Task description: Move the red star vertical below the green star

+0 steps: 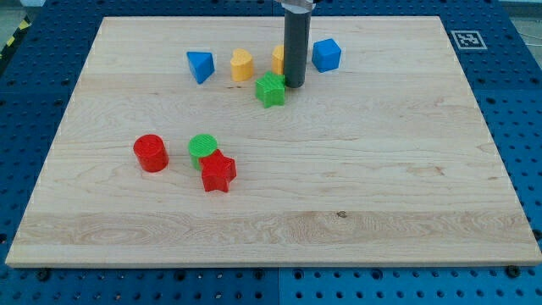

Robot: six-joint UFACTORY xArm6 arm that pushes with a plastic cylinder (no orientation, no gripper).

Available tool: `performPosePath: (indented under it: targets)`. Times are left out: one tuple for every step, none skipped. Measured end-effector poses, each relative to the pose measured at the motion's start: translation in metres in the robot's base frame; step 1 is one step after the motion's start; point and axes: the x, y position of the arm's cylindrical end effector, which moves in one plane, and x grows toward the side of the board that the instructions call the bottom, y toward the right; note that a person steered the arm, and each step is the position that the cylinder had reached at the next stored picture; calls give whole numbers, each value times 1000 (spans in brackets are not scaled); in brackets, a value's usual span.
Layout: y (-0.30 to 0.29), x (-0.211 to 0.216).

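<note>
Camera view, the only one: my tip (294, 84) sits at the view's top-centre, just right of the green star (271, 89), close to touching; I can't tell if there's a gap. No hand on this rig, just a bare rod, so nothing opens, closes or grips. It only pushes.

The red star (218, 172) is the piece to move. It lies at lower left of the board (406, 195), well apart from my tip and touching the green cylinder (203, 149) just above-left of it. The red cylinder (151, 152) stands further left, clear of both.

The target is straight below the green star. The red star now sits left of that column, so it needs a push toward the view's right. My guess is to come in from its left side.

Risks, as I judge them:
- The green cylinder hugs the red star, so approach room on that side is tight and the cylinder may get dragged along.
- My tip is right beside the green star; leaving carelessly could nudge the reference block.

Top row: blue triangle (200, 65), yellow heart-like block (242, 64), a yellow block (278, 59) mostly hidden behind the rod, and a blue block (326, 54) of unclear shape. None are in the likely path.

Task not yet started on the red star.
</note>
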Motion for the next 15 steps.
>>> performPosePath:
  targets:
    - [6,0]
    - [37,5]
    - [65,11]
    - [87,19]
    - [107,32]
    - [124,45]
    - [142,59]
    - [161,89]
    - [149,129]
    - [100,161]
    - [40,198]
    - [-28,226]
    - [-88,233]
    - [-126,220]
    - [-143,205]
